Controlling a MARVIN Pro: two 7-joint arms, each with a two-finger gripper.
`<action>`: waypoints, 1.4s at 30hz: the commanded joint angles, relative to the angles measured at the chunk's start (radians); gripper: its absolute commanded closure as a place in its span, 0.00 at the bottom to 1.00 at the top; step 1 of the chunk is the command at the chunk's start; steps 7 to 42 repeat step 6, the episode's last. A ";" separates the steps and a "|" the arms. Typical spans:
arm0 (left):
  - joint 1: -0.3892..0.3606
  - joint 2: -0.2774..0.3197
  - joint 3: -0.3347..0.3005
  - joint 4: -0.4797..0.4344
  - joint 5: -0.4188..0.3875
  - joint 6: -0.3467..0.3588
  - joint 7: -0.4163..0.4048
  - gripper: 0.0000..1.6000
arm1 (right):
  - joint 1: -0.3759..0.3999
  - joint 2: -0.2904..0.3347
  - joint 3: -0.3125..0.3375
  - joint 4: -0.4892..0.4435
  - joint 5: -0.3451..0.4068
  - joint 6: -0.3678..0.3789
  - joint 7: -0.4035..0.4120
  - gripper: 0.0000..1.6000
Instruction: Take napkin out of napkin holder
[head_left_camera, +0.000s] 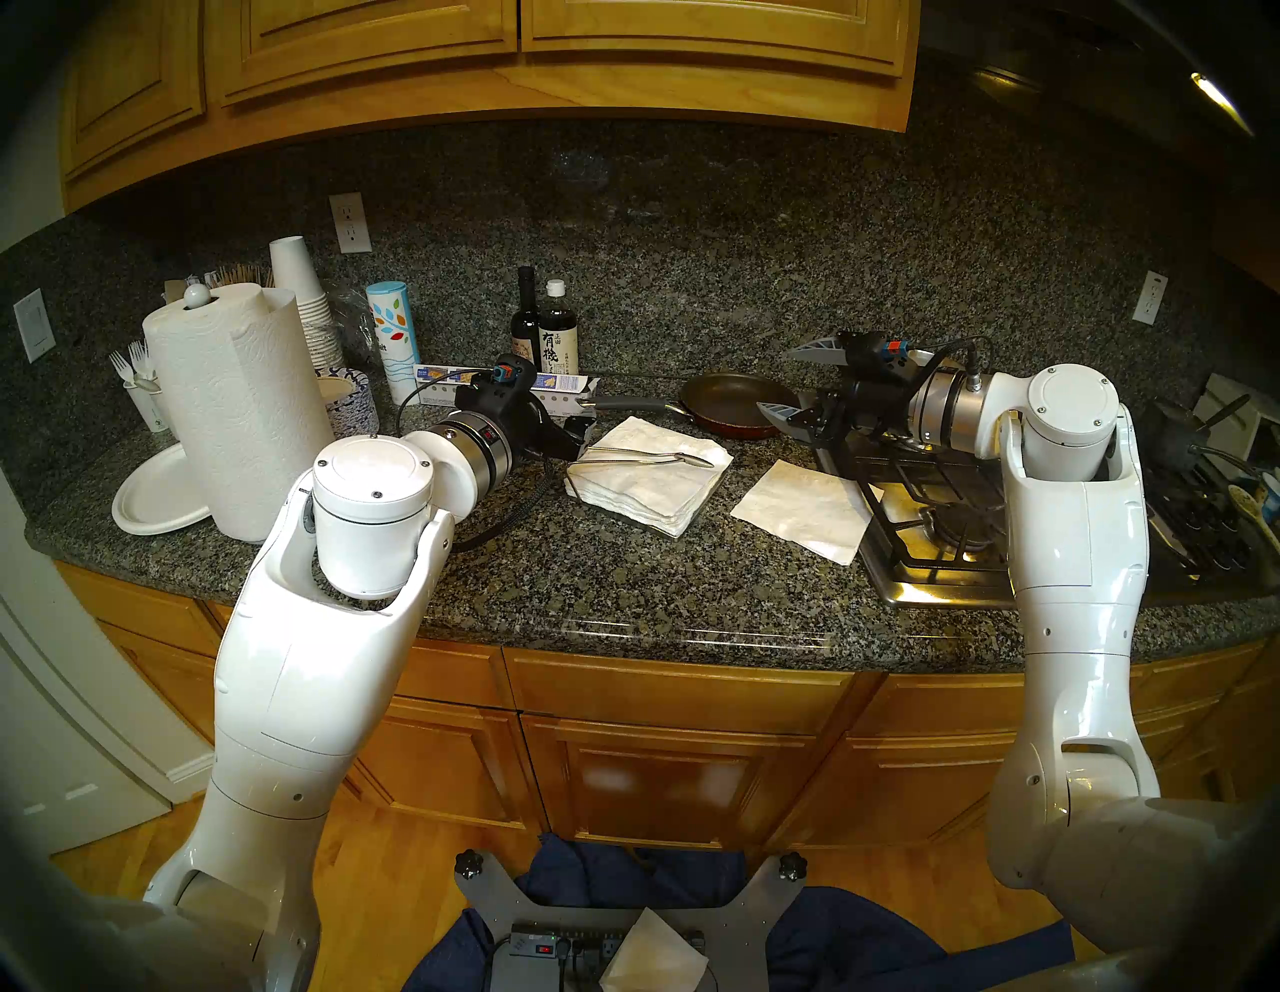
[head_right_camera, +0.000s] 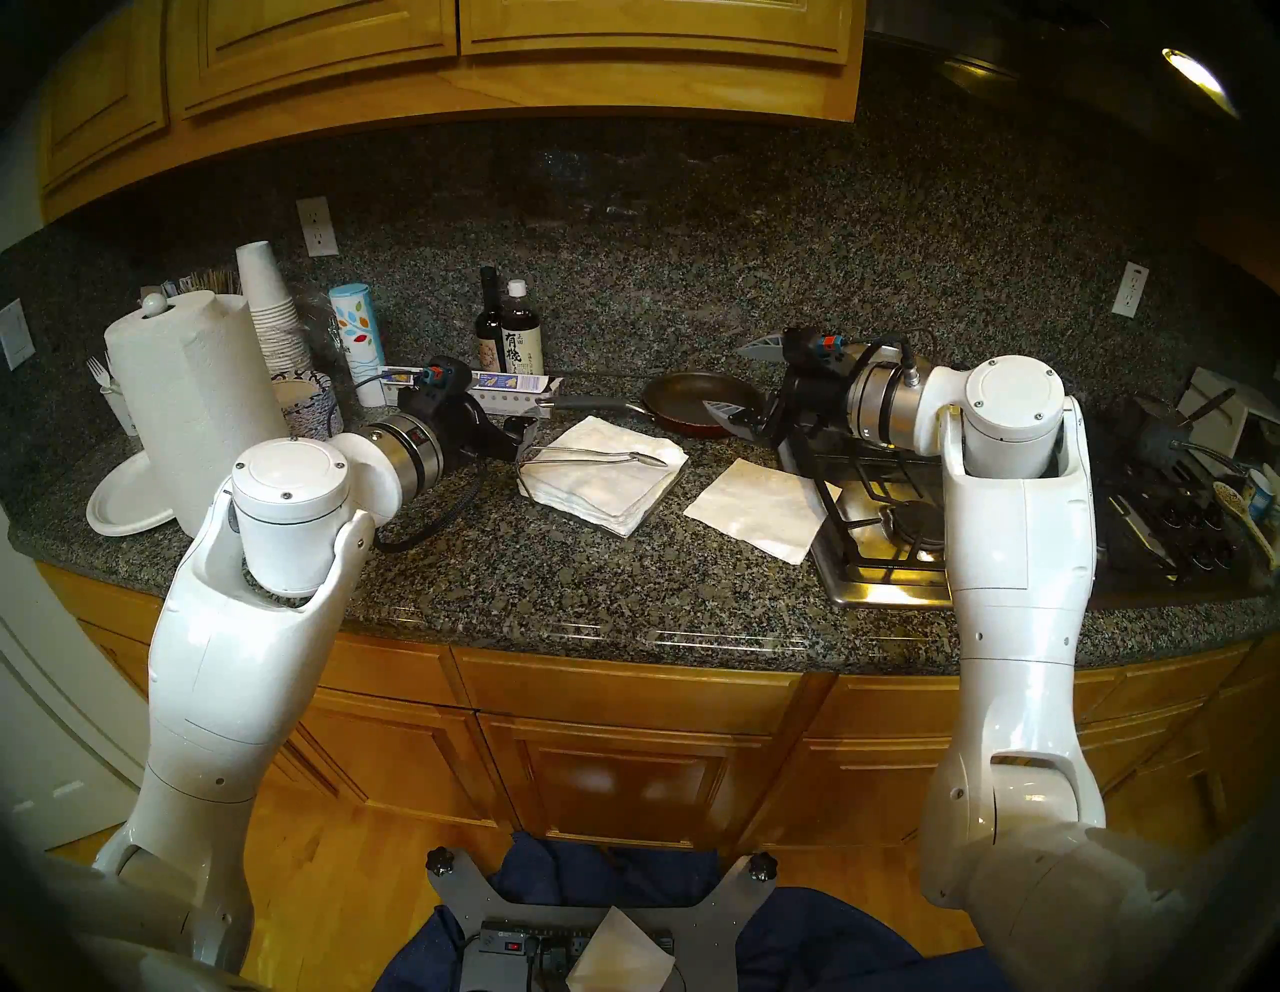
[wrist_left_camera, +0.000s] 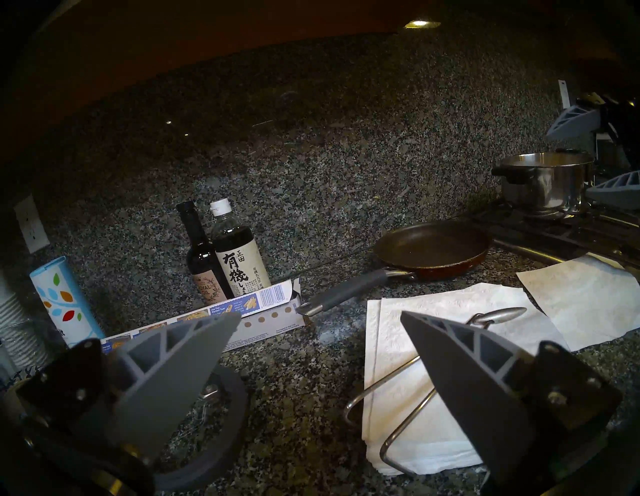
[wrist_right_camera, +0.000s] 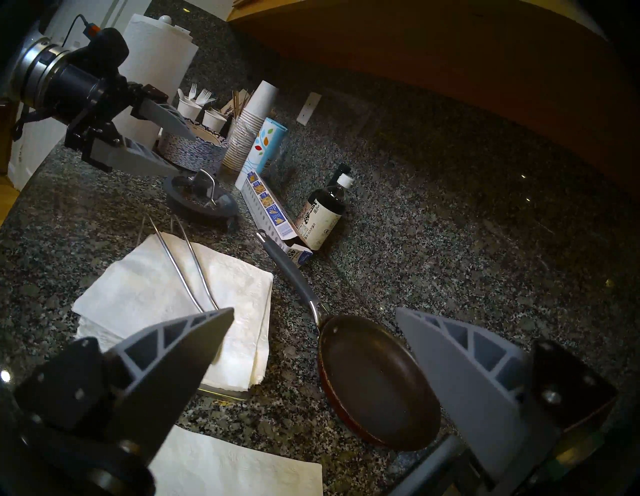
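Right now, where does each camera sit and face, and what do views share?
Head stereo left: head-high, looking down at the countertop; both arms show.
Head stereo right: nearly the same view.
Left wrist: low, facing the backsplash; left gripper open near the napkin holder.
Right wrist: farther right, facing the robot's left; right gripper open.
Shared: both wrist views show the frying pan.
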 joint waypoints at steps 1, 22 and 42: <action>-0.028 0.000 -0.007 -0.032 0.001 -0.021 0.001 0.00 | 0.026 0.000 0.010 -0.027 0.002 0.000 -0.012 0.00; -0.028 0.001 -0.006 -0.032 0.000 -0.022 0.003 0.00 | 0.026 0.000 0.010 -0.027 0.002 -0.001 -0.011 0.00; -0.028 0.001 -0.006 -0.032 0.000 -0.022 0.003 0.00 | 0.026 0.000 0.010 -0.027 0.002 -0.001 -0.011 0.00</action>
